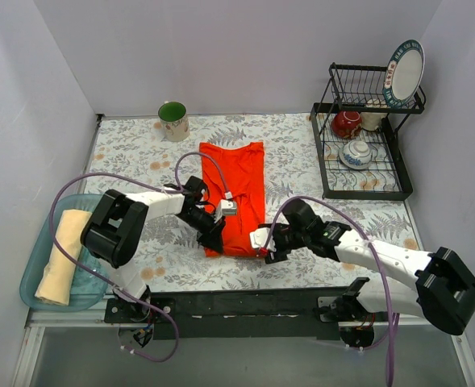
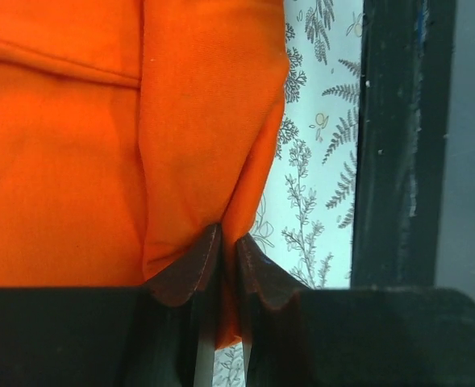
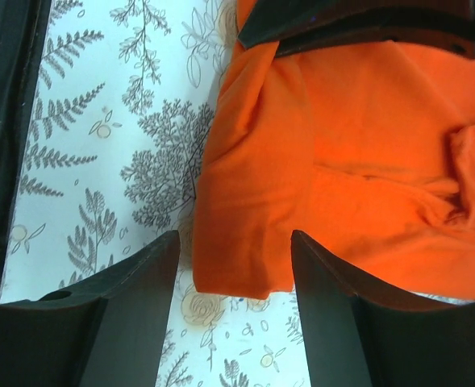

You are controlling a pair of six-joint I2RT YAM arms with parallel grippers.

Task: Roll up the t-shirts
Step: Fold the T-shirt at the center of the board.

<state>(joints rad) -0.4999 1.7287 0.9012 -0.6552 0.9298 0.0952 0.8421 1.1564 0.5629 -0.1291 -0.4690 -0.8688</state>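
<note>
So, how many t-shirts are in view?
1: the orange shirt lies mid-table; the cream towel lies in the blue bin at the left. Others may be hidden.

orange t-shirt (image 1: pixel 241 173): near corners hidden by left arm (image 1: pixel 152 201) and right arm (image 1: pixel 358 246) | blue tub (image 1: pixel 76 300): far-right rim behind left arm

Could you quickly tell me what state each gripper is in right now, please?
Left gripper: closed, pinching an edge of the orange t-shirt.
Right gripper: open, holding nothing; a shirt corner lies between its jaws.
</note>
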